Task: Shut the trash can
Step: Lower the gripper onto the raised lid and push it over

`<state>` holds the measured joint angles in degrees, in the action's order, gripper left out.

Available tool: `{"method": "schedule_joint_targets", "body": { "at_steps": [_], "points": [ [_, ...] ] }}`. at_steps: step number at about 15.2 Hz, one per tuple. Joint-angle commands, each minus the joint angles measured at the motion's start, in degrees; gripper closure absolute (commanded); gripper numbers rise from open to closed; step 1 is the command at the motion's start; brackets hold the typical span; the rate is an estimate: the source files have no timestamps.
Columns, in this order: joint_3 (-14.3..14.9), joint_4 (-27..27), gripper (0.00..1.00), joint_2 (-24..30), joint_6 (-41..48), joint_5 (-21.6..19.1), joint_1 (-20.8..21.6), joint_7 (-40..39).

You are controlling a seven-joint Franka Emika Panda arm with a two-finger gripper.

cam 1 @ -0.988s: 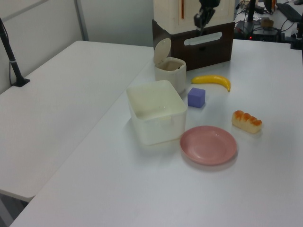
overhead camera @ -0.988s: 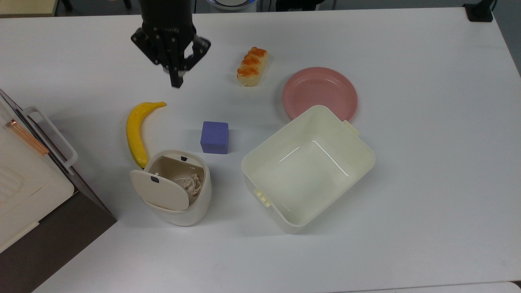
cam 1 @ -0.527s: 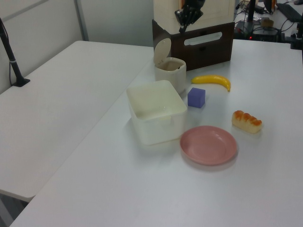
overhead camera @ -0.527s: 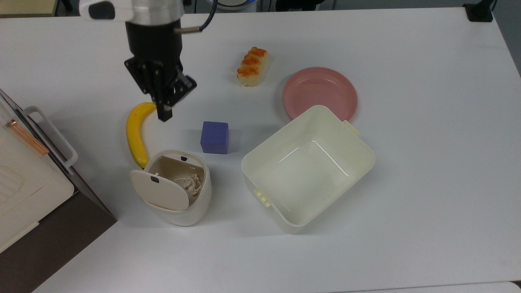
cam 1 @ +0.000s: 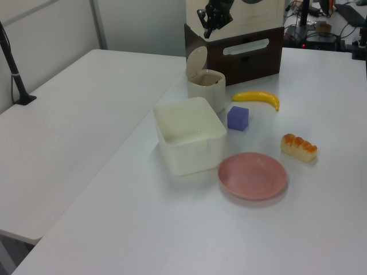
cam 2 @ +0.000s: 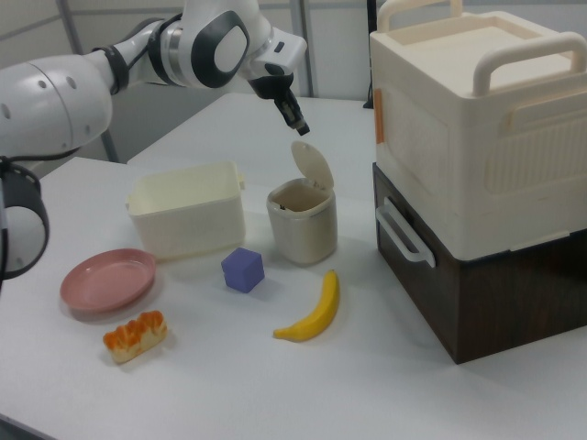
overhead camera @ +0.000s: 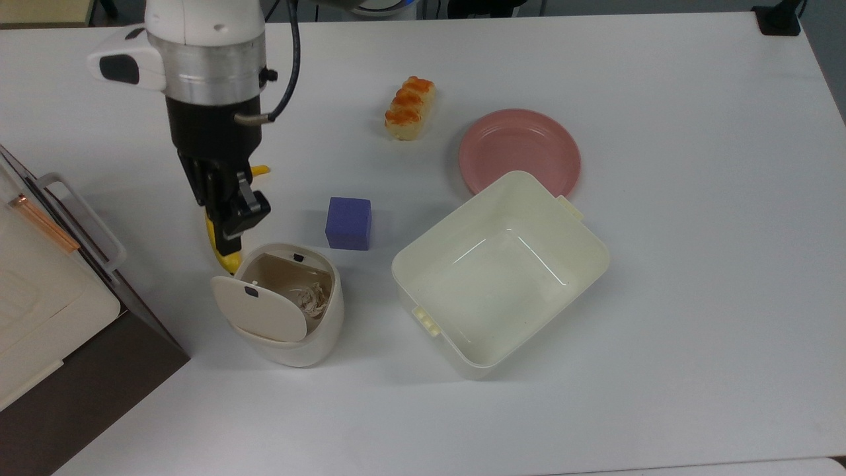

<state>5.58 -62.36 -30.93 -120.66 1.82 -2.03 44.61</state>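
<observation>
One arm reaches over the white table point(overhead camera: 661, 297), its gripper point(cam 2: 300, 127) hanging in the air just above the raised lid point(cam 2: 312, 165) of the trash can point(overhead camera: 291, 311); its fingers look pressed together, holding nothing. The trash can stands open near the dark box point(cam 2: 477, 284), crumpled paper point(overhead camera: 312, 299) inside. A banana point(cam 2: 312, 316), a purple cube point(overhead camera: 348, 223) and a cream tub point(overhead camera: 502, 271) sit near it; a pink plate point(overhead camera: 519, 151) and bread point(overhead camera: 410, 107) lie farther off.
</observation>
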Motion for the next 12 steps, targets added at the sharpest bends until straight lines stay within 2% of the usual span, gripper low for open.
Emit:
{"method": "schedule_joint_targets", "body": {
  "at_steps": [1, 3, 6, 12],
  "points": [
    [1.8, 8.1, 1.00, -5.8, 0.3, 1.4, 1.2, 4.6],
    [2.2, 10.8, 1.00, -7.6, 0.5, 1.8, 1.9, 6.2],
    [2.9, 10.8, 1.00, -8.4, 0.4, 2.5, 2.5, 6.3],
    [2.2, 9.9, 1.00, -8.8, 0.2, 6.6, 2.6, 5.8]
  ]
}}
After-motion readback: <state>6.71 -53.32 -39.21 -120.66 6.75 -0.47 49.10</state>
